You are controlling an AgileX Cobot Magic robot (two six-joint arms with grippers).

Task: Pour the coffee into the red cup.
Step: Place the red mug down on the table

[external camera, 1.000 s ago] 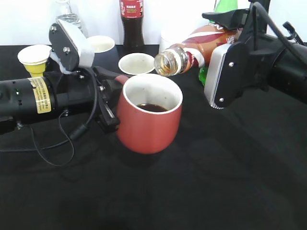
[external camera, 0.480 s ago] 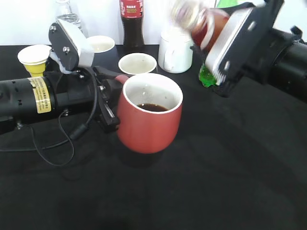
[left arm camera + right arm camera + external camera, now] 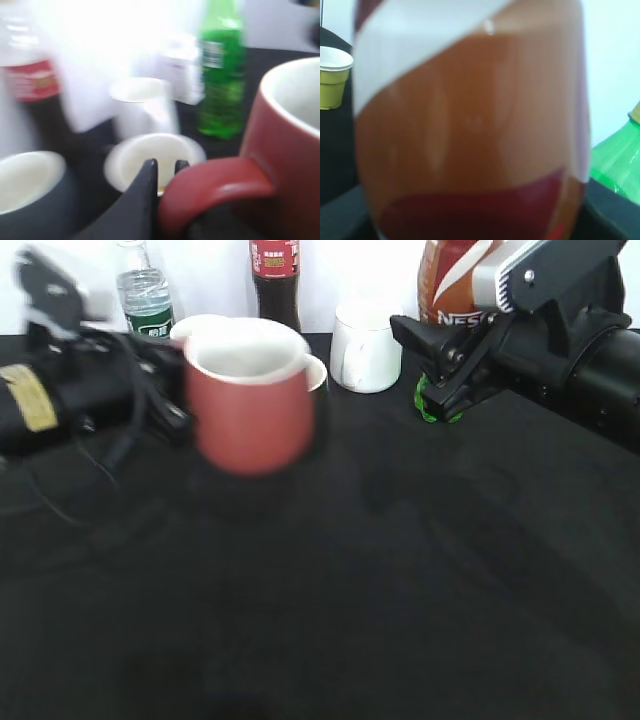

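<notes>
- Your right gripper (image 3: 450, 365) clamps the coffee (image 3: 455, 280) upright at the table's far right edge.
- Your left gripper (image 3: 165, 172) grips the red cup (image 3: 250, 400) by its handle, far left.
- Pouring looks finished; the cup's contents are hidden, and both still need setting down.

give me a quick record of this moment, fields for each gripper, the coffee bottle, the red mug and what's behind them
left gripper: jaws shut on the red mug's handle
right gripper: holding the Nescafe coffee bottle, roughly upright
red mug: held at the left of the table, motion-blurred
coffee level: hidden behind the bottle's label, right wrist view
background: cola bottle, green soda bottle, white mug, water bottle, yellow paper cup
</notes>
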